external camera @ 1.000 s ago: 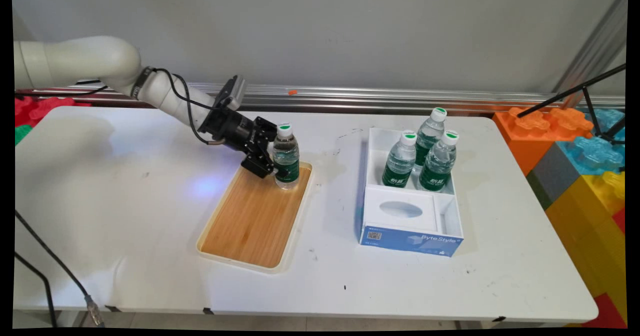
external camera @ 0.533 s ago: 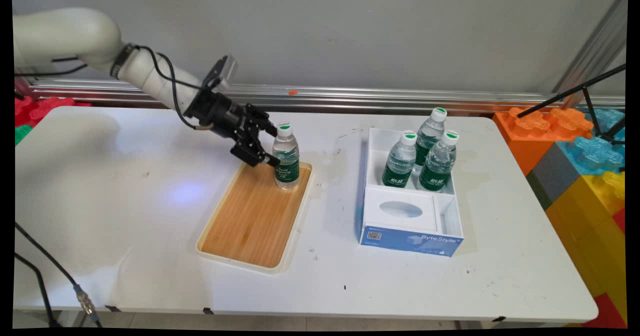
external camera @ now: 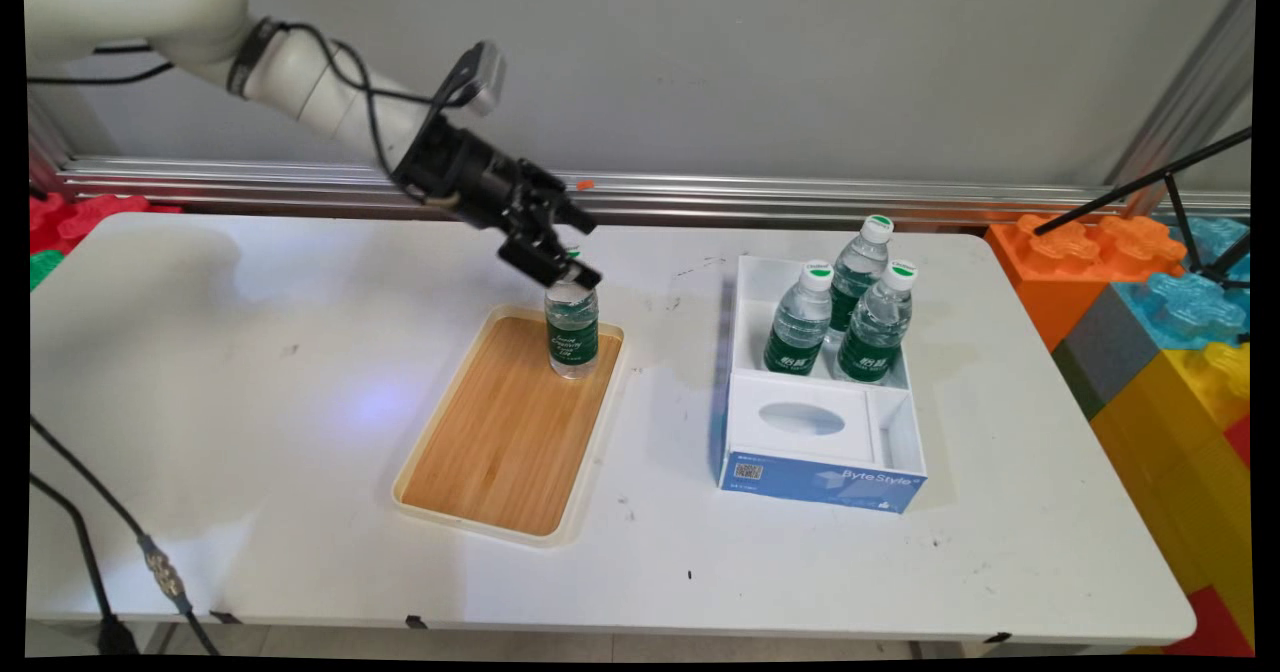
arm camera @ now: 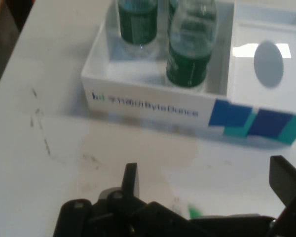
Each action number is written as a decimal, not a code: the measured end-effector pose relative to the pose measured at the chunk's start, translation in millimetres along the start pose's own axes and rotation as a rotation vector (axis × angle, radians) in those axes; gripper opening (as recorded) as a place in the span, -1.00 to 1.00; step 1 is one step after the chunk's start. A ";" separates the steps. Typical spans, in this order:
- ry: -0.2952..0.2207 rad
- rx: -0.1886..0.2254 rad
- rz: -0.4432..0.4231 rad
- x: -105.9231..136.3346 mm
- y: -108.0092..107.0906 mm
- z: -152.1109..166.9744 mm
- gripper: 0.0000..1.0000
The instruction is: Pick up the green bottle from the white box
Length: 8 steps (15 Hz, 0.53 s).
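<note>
Bamboo tray [external camera: 500, 442] bears one upright bottle [external camera: 572, 332] at its far corner; the gripper [external camera: 570, 252], jaws apart and empty, hangs just above the cap. Three more bottles [external camera: 840, 312] stand in the white box [external camera: 820, 452] nearby. Any move away wants a straight lift, fingers [arm camera: 130, 178] clear of the cap, so the bottle isn't tipped.

White table [external camera: 300, 512] with rounded corners, its top scuffed with small dark marks. Lying directly on it: a cream-rimmed wooden tray [external camera: 500, 442] left of centre, set at a slight angle, and a white-and-blue box [external camera: 822, 476] right of centre, well apart from the tray. The box's long side [arm camera: 148, 101] bears blue lettering.
</note>
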State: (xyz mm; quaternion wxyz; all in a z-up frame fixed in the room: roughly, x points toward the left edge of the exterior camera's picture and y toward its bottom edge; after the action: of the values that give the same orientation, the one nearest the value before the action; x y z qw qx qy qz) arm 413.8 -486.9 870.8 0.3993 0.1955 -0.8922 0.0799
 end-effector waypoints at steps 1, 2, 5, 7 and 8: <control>0.004 0.000 -0.005 10.5 2.1 3.5 1.00; 0.007 0.001 -0.008 17.5 3.6 6.1 1.00; 0.013 0.002 -0.019 44.4 12.2 19.6 1.00; 0.015 0.004 -0.032 59.3 19.8 29.5 1.00; 0.013 0.007 -0.041 68.4 26.0 37.7 1.00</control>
State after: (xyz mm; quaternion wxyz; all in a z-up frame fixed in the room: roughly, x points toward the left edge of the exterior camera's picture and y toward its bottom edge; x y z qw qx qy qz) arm 336.0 -494.0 896.9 0.4058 0.2145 -0.8852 0.0762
